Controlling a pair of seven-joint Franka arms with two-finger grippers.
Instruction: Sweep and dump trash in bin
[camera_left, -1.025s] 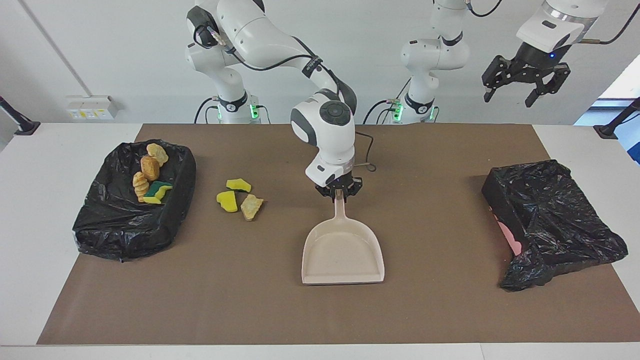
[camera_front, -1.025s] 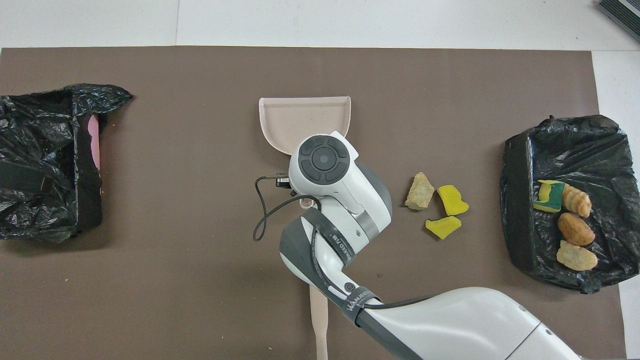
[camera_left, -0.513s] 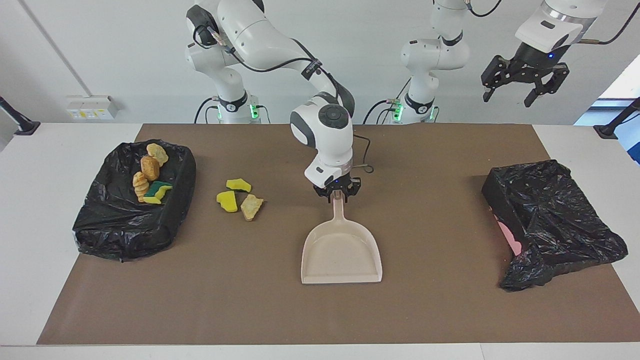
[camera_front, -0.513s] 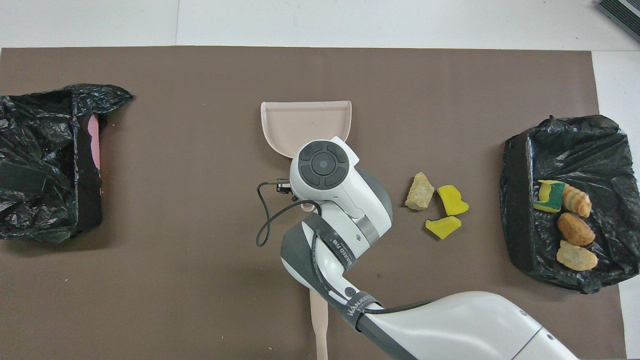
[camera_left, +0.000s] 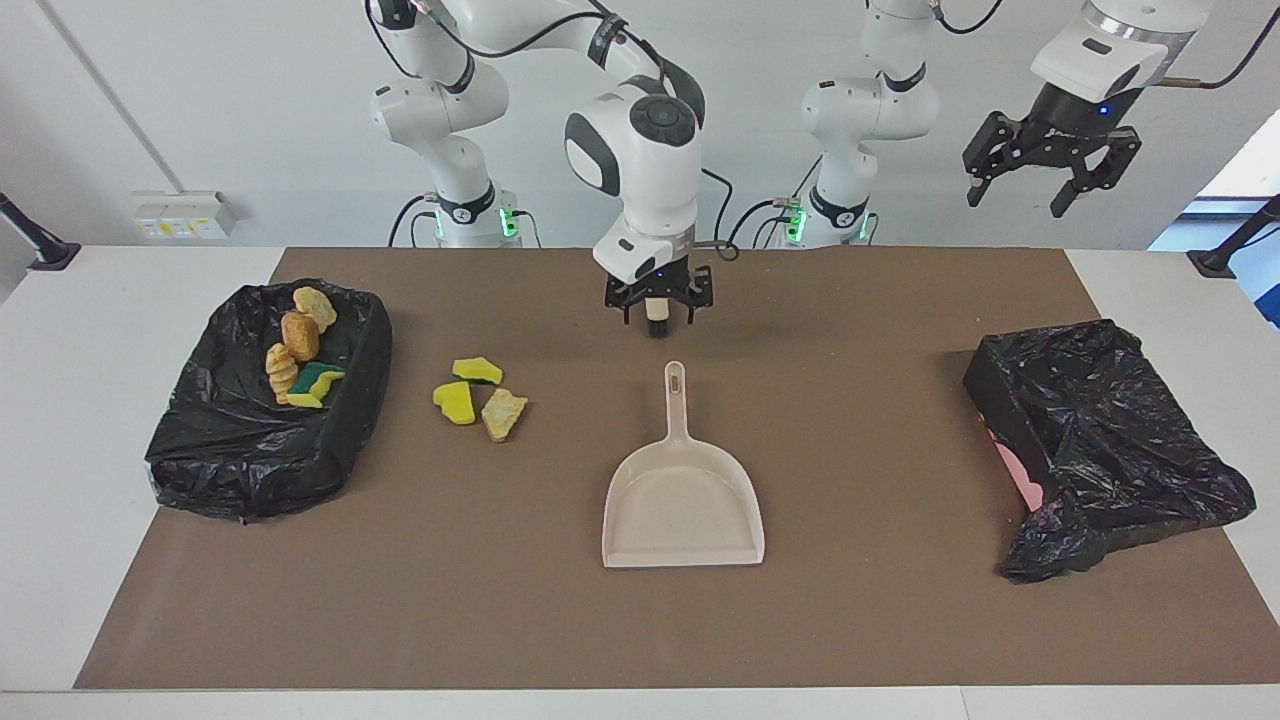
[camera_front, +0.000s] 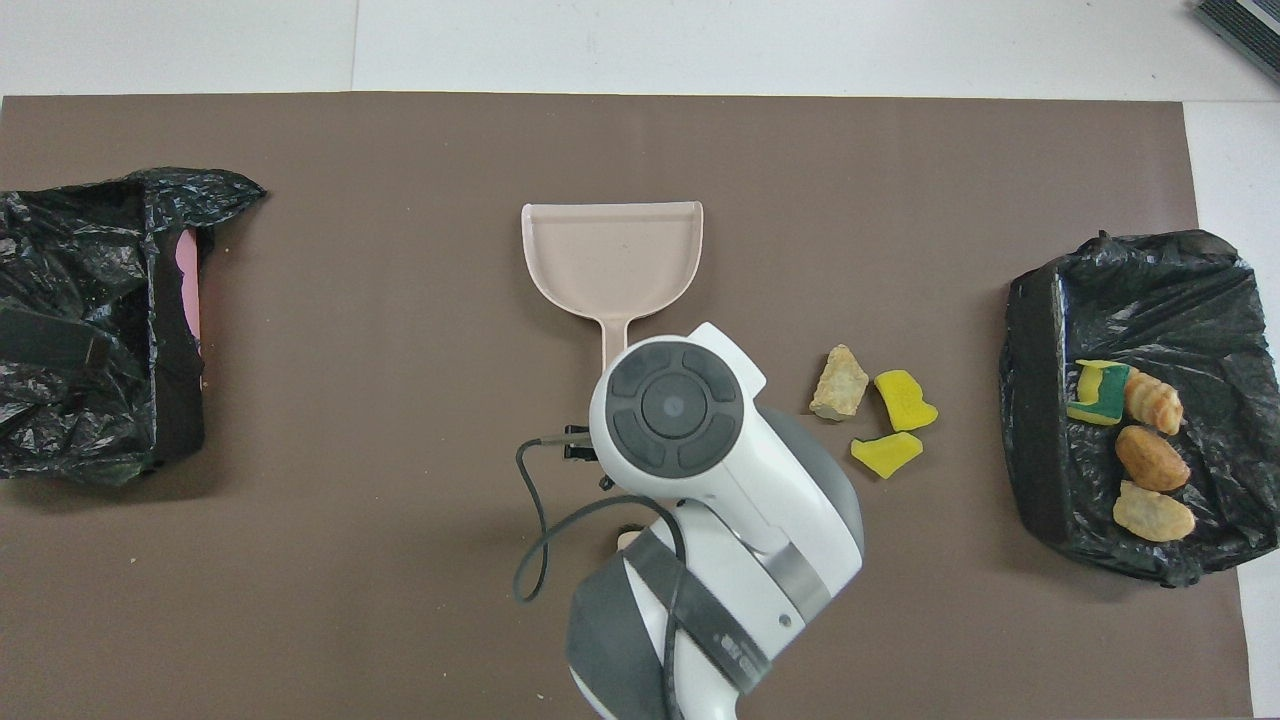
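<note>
We saw the right claw (camera_left: 657, 312) released and empty, hanging over the mat (camera_left: 860, 300) just above the dustpan (camera_left: 683, 500) handle's tip, not touching it. The dustpan lay flat mid-surface. The left claw (camera_left: 1050, 170) waited high at its own end, fingers spread. Three trash scraps (camera_left: 470, 397) sat on the mat beside the bin (camera_left: 230, 440) at the right arm's end; four more (camera_left: 300, 350) lay in that bin. Another bin (camera_left: 1100, 440) sat at the left arm's end.
</note>
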